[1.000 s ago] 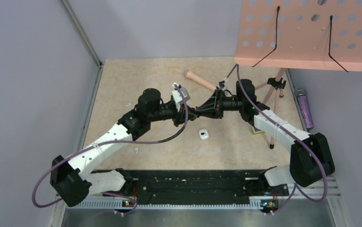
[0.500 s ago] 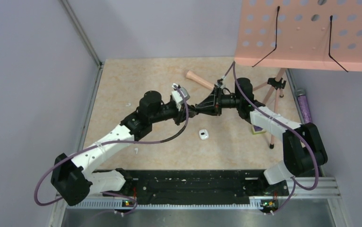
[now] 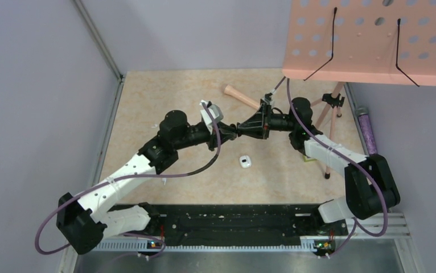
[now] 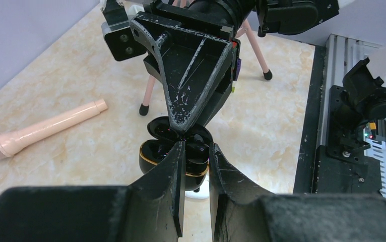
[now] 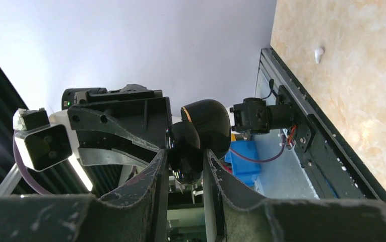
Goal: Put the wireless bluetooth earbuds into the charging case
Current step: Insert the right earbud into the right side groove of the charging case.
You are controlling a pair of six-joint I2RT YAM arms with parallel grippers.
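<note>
A glossy black charging case with a gold rim [image 4: 155, 156] hangs open in the air between both grippers; it also shows in the right wrist view [image 5: 208, 123]. My left gripper [image 4: 197, 146] is shut on its lower shell. My right gripper [image 5: 186, 151] is shut on the lid, its tips pointing sideways toward the left gripper. In the top view the two grippers meet tip to tip, left [image 3: 230, 131] and right [image 3: 240, 129]. One tiny white earbud [image 3: 164, 181] lies on the table near the left arm; it also shows in the right wrist view [image 5: 319, 52].
A small white pod [image 3: 246, 161] lies on the table below the grippers. A pink microphone [image 3: 241, 95] lies at the back. A pink music stand [image 3: 369, 40] on tripod legs [image 3: 329, 131] stands at the right, a purple cylinder [image 3: 367, 131] beside it. A black rail [image 3: 233, 224] runs along the near edge.
The meeting point of the grippers has risen slightly toward the back. The left arm has swung a little left and its wrist has rolled. The right elbow has shifted. Both grips are unchanged.
</note>
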